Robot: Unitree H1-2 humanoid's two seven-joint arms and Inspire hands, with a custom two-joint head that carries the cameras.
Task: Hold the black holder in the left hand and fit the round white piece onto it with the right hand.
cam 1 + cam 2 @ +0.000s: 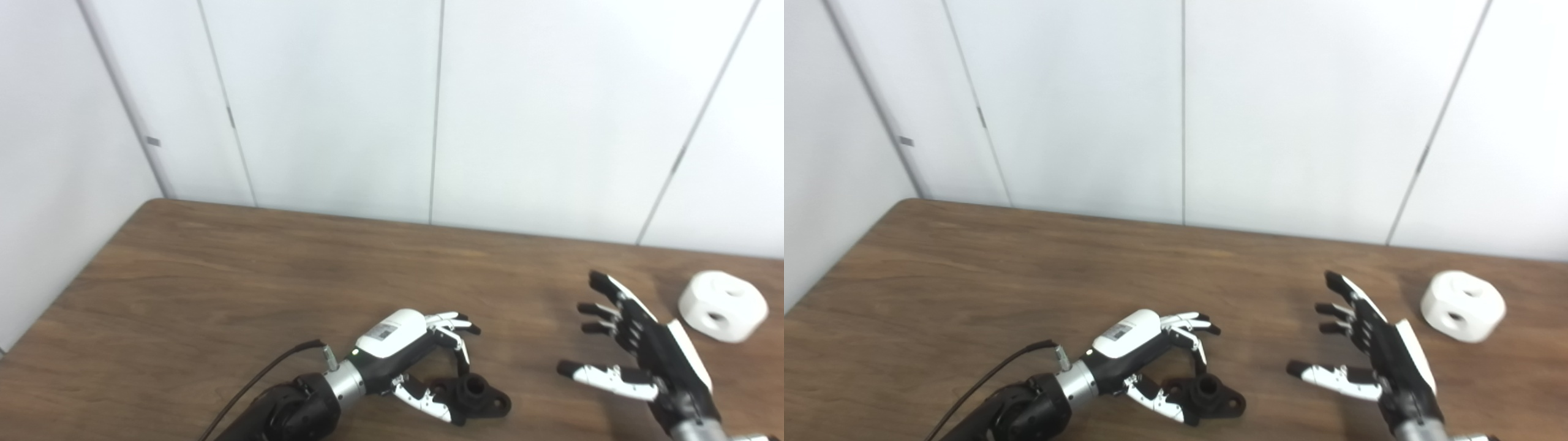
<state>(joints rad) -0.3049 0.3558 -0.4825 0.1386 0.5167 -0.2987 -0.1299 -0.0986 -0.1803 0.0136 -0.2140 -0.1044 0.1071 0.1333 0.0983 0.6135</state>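
**Wooden table, holder at the left hand's fingers**

Brown wood table [245, 275] runs back to white wall panels [331, 104].

Left eye view: the left hand [410, 352] curls around the black holder [478, 395]; whether the fingers actually grip is unclear. The right hand [637, 352] is spread, empty, its wrist cut off.

Right eye view: the round white piece [1462, 305], with dark holes, lies to the right of the right hand, apart, near the table's far edge.

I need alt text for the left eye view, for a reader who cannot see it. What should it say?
On a brown wooden table, the robot's left hand curls around a black holder lying near the front edge. The right hand is open with fingers spread, holding nothing. A round white piece with holes rests beside it, at the right, untouched.
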